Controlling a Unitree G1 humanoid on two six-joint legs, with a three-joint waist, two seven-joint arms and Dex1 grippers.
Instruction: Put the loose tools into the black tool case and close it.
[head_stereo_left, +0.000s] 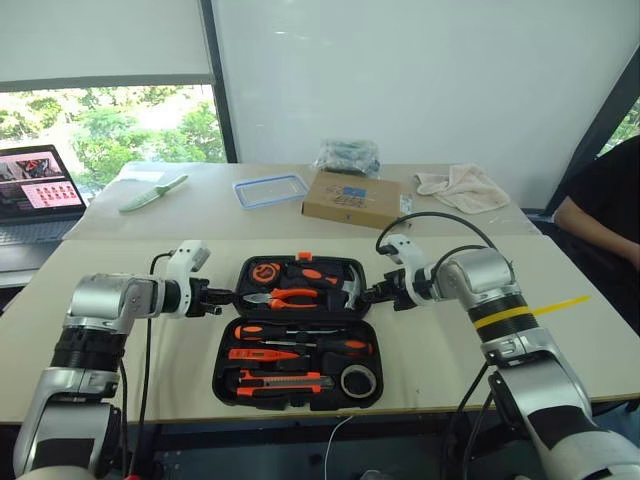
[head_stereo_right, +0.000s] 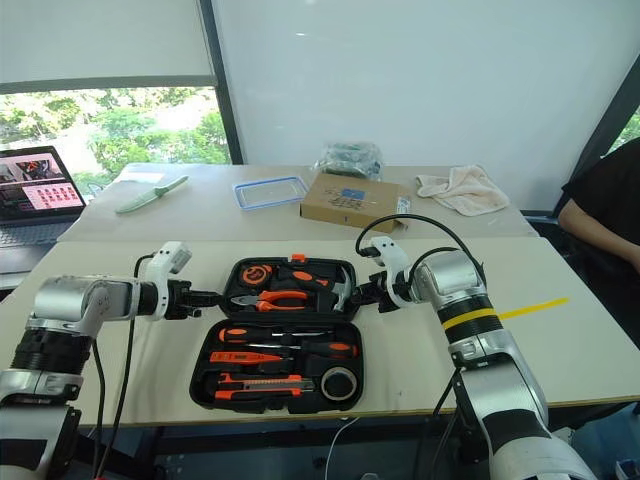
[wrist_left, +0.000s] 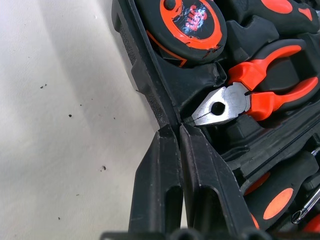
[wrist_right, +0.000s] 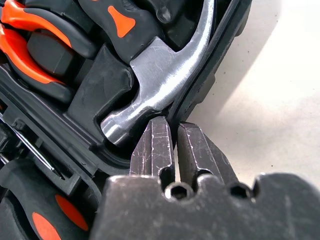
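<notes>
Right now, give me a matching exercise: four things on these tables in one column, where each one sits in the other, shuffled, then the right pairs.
Things:
1. pliers
2. tape roll
3. pale green knife
4. cardboard box

Places:
A. far table, towards the laptop
B. far half of the open black tool case
C. far table, beside the crumpled cloth
D. near half of the case, right corner

Pairs: 1-B, 2-D, 3-A, 4-C
</notes>
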